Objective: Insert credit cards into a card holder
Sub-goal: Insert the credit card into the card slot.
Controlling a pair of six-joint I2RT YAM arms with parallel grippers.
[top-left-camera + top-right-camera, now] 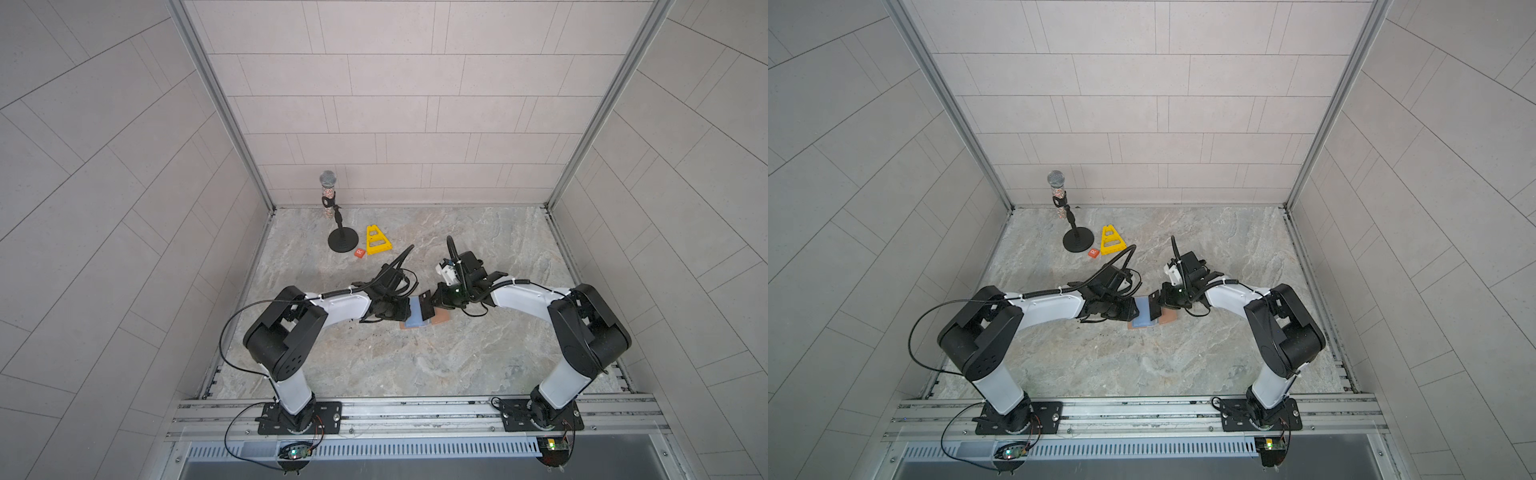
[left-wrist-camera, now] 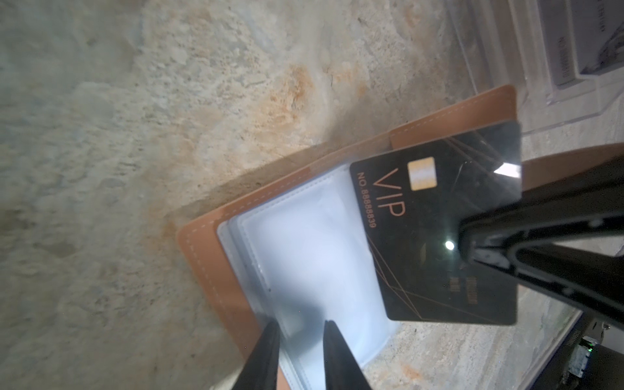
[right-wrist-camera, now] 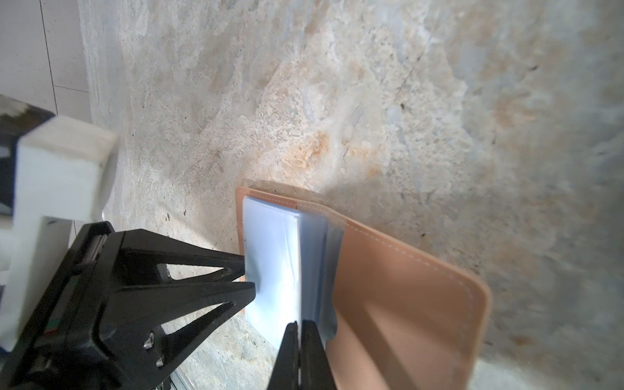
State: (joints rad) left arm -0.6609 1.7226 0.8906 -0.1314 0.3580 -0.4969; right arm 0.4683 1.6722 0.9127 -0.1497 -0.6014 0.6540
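The tan card holder [image 1: 441,318] lies open on the marble table, its clear sleeves [image 2: 304,256] facing up. A black credit card [image 2: 439,236] marked VIP stands tilted over the sleeves near the spine, and my right gripper [image 3: 299,326] is shut on its edge. In both top views the card [image 1: 424,305] shows as a dark strip above the holder [image 1: 1169,318]. My left gripper [image 2: 300,329] comes from the opposite side. It is open by a narrow gap, its fingertips [image 3: 248,290] resting on the outer edge of the top sleeve. Another credit card, a grey one, is seen in the clear plastic stand.
A microphone on a round black stand [image 1: 343,240], a yellow triangular frame [image 1: 377,241] and a small orange tile [image 1: 360,253] sit at the back left. A clear plastic stand [image 2: 557,77] is close behind the holder. Walls enclose the table on three sides.
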